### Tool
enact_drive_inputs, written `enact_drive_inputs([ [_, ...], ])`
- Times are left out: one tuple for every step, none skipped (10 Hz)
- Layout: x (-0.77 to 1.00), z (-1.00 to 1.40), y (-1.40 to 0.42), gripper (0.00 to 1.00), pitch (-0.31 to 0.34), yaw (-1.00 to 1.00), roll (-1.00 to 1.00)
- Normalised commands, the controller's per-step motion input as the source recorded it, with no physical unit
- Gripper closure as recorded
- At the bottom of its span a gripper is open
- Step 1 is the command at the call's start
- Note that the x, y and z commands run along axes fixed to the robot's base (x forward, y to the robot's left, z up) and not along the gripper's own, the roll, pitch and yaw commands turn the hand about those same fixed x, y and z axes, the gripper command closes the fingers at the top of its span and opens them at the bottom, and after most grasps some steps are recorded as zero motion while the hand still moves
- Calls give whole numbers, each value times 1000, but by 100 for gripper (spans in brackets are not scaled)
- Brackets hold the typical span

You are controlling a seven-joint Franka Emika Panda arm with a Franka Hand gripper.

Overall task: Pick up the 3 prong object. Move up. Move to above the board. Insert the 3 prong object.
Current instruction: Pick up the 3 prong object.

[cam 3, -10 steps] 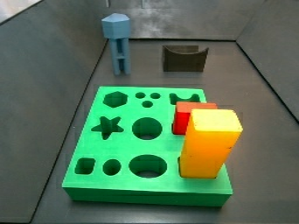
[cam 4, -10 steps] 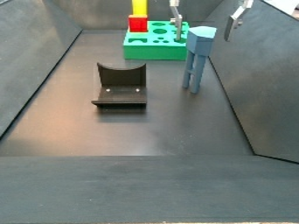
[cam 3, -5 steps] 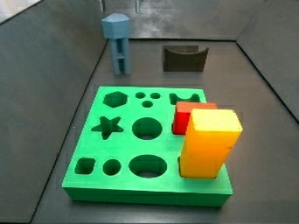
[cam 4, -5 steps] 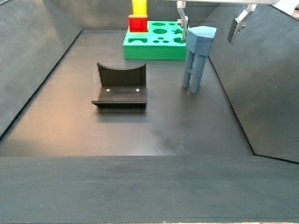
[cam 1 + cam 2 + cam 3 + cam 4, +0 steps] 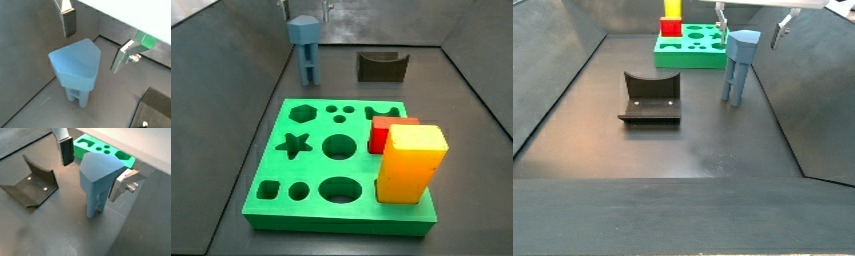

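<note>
**3 prong object waits upright as the hand straddles its head**

3 prong object (image 5: 305,50) stands on its thin legs on the dark floor of the bin, well apart from the board (image 5: 338,165), with its wider head uppermost. That upright stance looks deliberate: the head is offered at the top for gripping, and the prongs already point down, the way they would need to go into a cut-out.

From where I stand, the hand (image 5: 93,164) hangs directly over the blue piece, spread wide and holding nothing. In both wrist views one of its fingers (image 5: 69,22) sits on one side of the head and its partner on the opposite side, each with a clear gap to the plastic. I'd judge it is lined up for the pick, the grasp not yet made; a little further down and then a squeeze seems the next call.

The board lies flat beyond the blue piece, a yellow block (image 5: 412,160) and a red piece (image 5: 382,132) already standing in it. The dark grey U-shaped block (image 5: 651,97) sits off to the side of the blue piece, clear of any path to the board.

Because the piece is tall and slim, an uneven squeeze could tip it.
</note>
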Motion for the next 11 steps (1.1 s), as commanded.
enact_drive_inputs([
  [-57, -151, -166, 0, -340, -349, -101],
  [-71, -157, -151, 0, -337, -334, -103],
  [-43, -146, -143, 0, -354, -346, -127],
  [-23, -126, -140, 0, -356, -346, -137],
  [0, -100, -131, 0, -340, -340, -139],
  [0, -100, -91, 0, -333, -306, -147],
  [0, -180, -86, 0, -360, -289, -149],
  [0, -26, 0, 0, -230, -251, -83],
  [217, -277, 0, 0, -114, -34, 0],
  [11, -354, -14, 0, -153, -43, 0],
  [9, -280, -11, 0, -110, -51, 0],
])
